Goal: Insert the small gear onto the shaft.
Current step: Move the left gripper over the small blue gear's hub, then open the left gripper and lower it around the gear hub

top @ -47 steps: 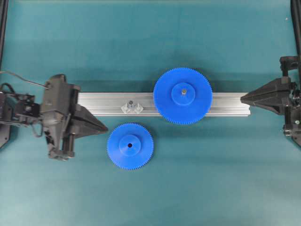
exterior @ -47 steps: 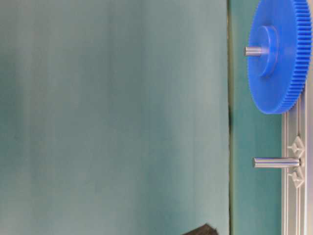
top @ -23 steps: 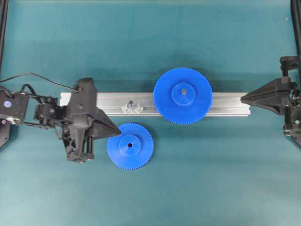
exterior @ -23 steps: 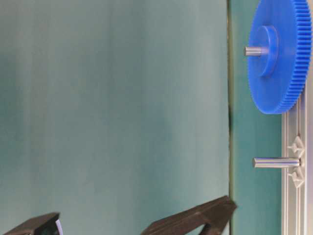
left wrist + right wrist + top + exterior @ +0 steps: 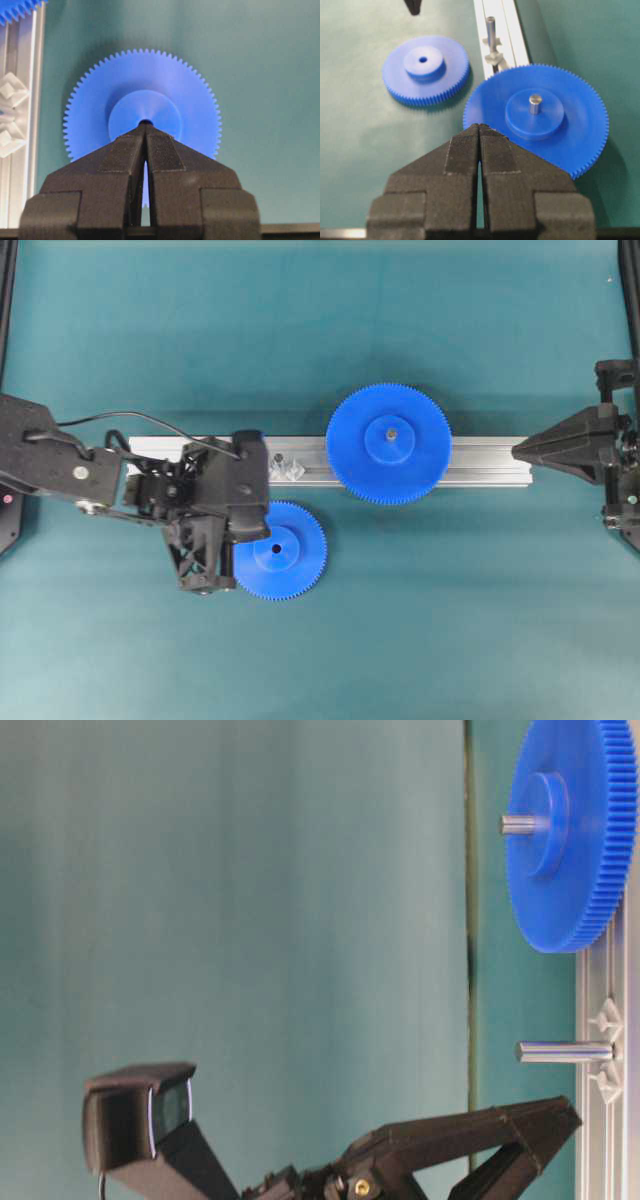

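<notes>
Blue plastic forms the small gear (image 5: 277, 550), which lies flat on the green table (image 5: 450, 620) with its raised hub and dark centre hole facing up, just on the near side of the ribbed aluminium rail (image 5: 490, 462). The shaft (image 5: 491, 29) stands upright on the rail on a small shiny bracket, bare, to the left of the large gear (image 5: 389, 444), which already sits on its own pin. The left tool (image 5: 145, 131) is clenched with nothing between its jaws, and its tips hang directly over the hub, at the edge of the centre hole in the left wrist view; contact cannot be confirmed. The right tool (image 5: 479, 127) is likewise clenched and empty, parked at the right end of the rail. The small gear appears rigid, light and smooth, so it is likely to slide on the table if pushed sideways. The toothed rim offers some purchase, but the hub is the narrower and more regular feature; grasping across the hub wall, clear of the hole, should keep the bore free for the shaft. The jaws must part before any grasp.
</notes>
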You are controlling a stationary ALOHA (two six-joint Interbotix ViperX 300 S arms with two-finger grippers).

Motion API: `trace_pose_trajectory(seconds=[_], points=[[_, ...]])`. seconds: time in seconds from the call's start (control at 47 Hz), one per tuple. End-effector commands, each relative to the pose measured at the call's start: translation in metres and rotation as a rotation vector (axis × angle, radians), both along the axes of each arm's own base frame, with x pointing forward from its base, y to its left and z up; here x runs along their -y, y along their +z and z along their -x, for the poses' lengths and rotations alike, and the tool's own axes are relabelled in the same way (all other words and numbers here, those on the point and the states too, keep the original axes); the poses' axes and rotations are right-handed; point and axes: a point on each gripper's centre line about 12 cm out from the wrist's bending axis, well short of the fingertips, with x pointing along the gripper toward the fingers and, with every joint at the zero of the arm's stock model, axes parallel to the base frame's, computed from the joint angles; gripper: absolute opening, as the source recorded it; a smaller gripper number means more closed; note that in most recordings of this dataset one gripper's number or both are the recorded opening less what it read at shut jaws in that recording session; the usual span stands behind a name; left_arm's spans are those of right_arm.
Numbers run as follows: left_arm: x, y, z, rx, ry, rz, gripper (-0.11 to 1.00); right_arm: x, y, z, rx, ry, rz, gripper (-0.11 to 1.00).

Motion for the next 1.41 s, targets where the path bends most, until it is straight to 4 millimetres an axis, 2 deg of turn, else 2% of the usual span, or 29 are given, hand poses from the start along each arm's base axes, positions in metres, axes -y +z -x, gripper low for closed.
trace_pose_trajectory(seconds=[0.0, 0.937, 1.384], points=[[0.002, 0.01, -0.008, 0.017, -0.006, -0.001, 0.0, 0.001, 0.006, -0.003, 0.014, -0.008, -0.011, 0.0], [0.006, -0.008, -0.044, -0.225, -0.063, -0.074, 0.0, 0.001, -0.002, -0.001, -0.01, -0.008, -0.013, 0.0], [0.012, -0.012, -0.051, -0.304, -0.094, -0.095, 0.0, 0.001, -0.004, 0.0, -0.024, -0.007, -0.013, 0.0]])
